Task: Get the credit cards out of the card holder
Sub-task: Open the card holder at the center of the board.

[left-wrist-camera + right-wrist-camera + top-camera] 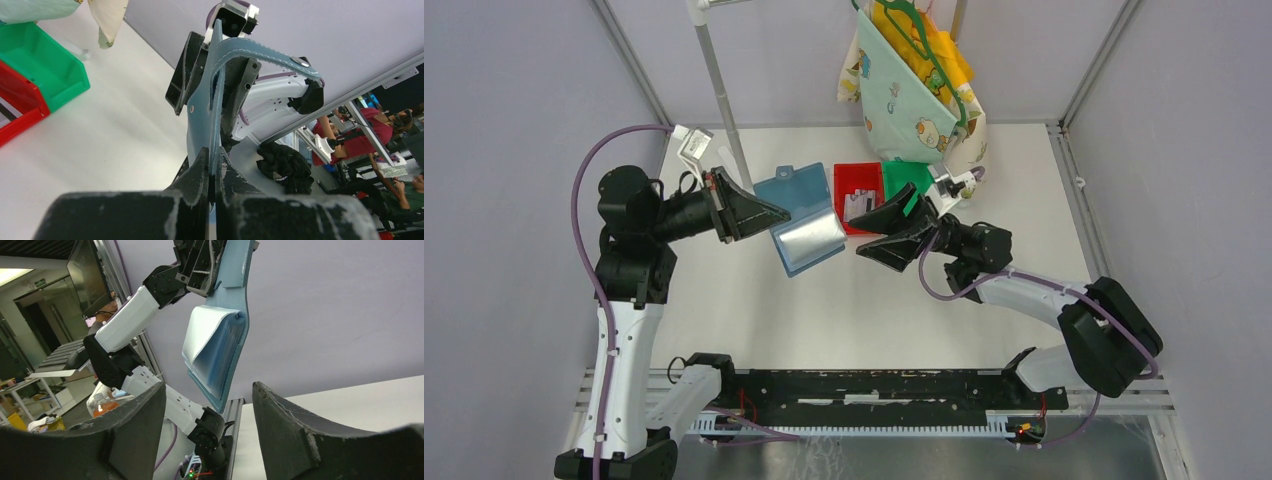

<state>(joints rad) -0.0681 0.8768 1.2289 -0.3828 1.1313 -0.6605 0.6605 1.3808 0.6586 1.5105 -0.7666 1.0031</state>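
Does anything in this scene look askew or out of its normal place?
Yes, the card holder. It hangs open and tilted from the left gripper, which pinches one edge, and its pale pocket insert bulges outward instead of lying flat. The right gripper is open beside it, not touching. Nothing looks spilled or broken.

Top external: you look down on the whole table (824, 310).
Left wrist: close, high, facing across it.
Right wrist: close, tilted upward.
Shared: card holder (796, 192).
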